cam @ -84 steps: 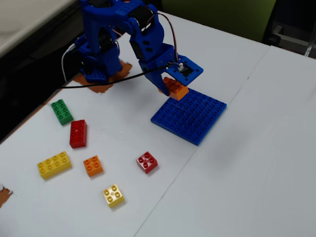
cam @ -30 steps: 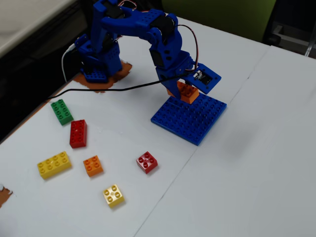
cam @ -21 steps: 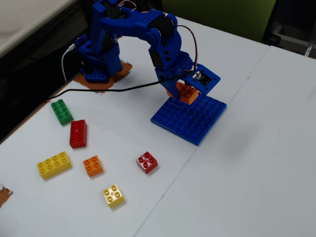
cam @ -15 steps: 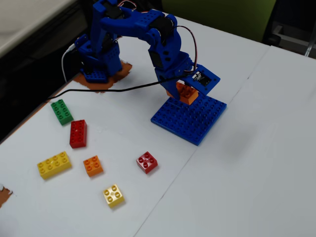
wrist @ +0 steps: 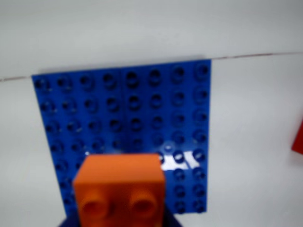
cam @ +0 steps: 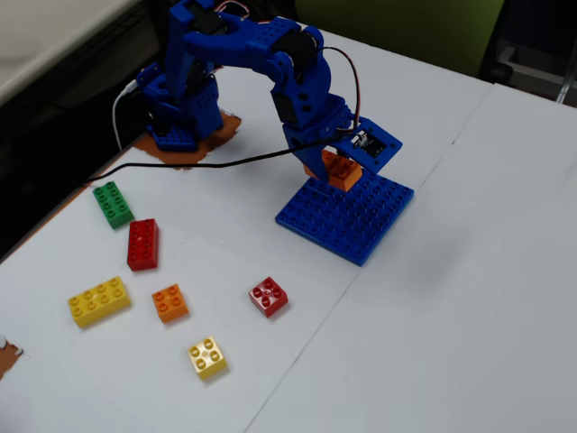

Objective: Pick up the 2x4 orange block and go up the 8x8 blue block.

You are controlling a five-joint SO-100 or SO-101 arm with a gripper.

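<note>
Placement stage, pick-up complete. The 2x4 orange block (cam: 338, 169) is off the counter (cam: 469, 298) and carried by the gripper (cam: 335, 171), whose fingers are pinching it; only one plain end face and two round studs on its top show in the wrist view (wrist: 119, 189), at bottom centre of the frame. The block sits over the near-arm edge of the 8x8 blue block (cam: 347, 214), which lies flat on the counter at centre frame in the fixed view and fills the middle of the wrist view (wrist: 128, 118). Whether the block's underside already touches the plate's studs cannot be told; it appears very low over them. Judged remaining: seat the block on the plate and let go.

Arm pose, fixed view: the base stands at upper left, the upper links arch rightward, and the wrist bends down so that the gripper points at the plate's upper edge. A black cable (cam: 207, 163) trails leftward from the wrist. Loose bricks at lower left of the frame, among them a smaller orange brick (cam: 169, 303) and a yellow brick (cam: 98, 300), lie well apart from the plate.
</note>
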